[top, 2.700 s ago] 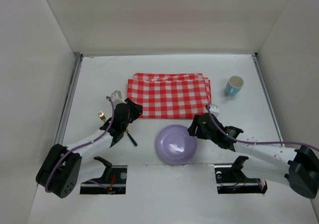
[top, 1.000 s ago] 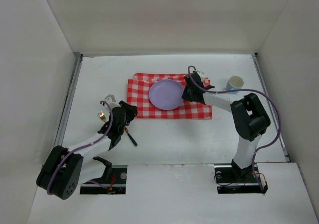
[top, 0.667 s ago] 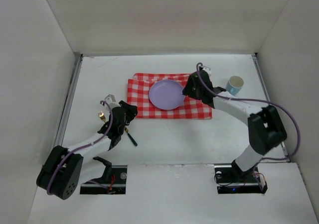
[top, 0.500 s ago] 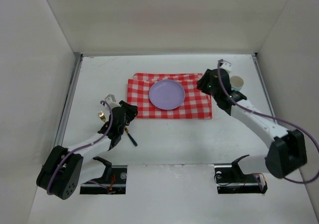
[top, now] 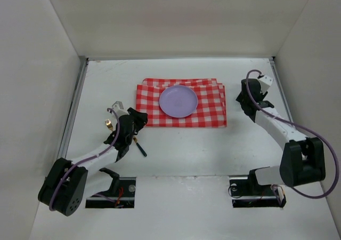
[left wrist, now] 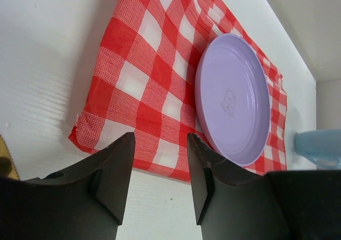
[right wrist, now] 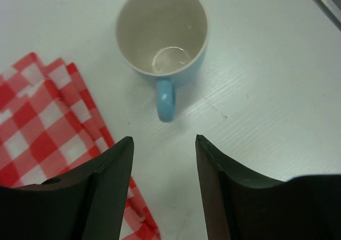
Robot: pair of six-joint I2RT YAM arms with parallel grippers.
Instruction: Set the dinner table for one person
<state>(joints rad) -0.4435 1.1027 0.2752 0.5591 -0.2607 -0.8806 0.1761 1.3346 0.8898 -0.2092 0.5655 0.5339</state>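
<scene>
Since the earlier frames, the lilac plate (top: 178, 101) has gone from the near table edge onto the checkered cloth (top: 210, 112), and the right gripper (right wrist: 162, 140) has let it go and swung out towards 3 o'clock. It now hangs over the blue mug (right wrist: 162, 29) with its jaws apart and nothing between them. The left gripper (left wrist: 160, 137) is likewise spread and empty, low at 8 o'clock of the cloth, near a dark-handled utensil (top: 140, 147) and a small gold piece (top: 108, 125). The dinner table (top: 186, 149) lies under all of it, white and flat, with the cloth at about 12 o'clock of its middle.

The danger sits with the mug. Its handle (right wrist: 166, 104) points to 6 o'clock in the wrist view, straight at the gap between the fingers, and the cloth's corner lies just beside it at 8 o'clock. A descent slightly off line would likely shove the mug or tip it. The left finger could also snag the cloth and drag the plate with it. A pinch on the thin handle alone may let the mug swing.
</scene>
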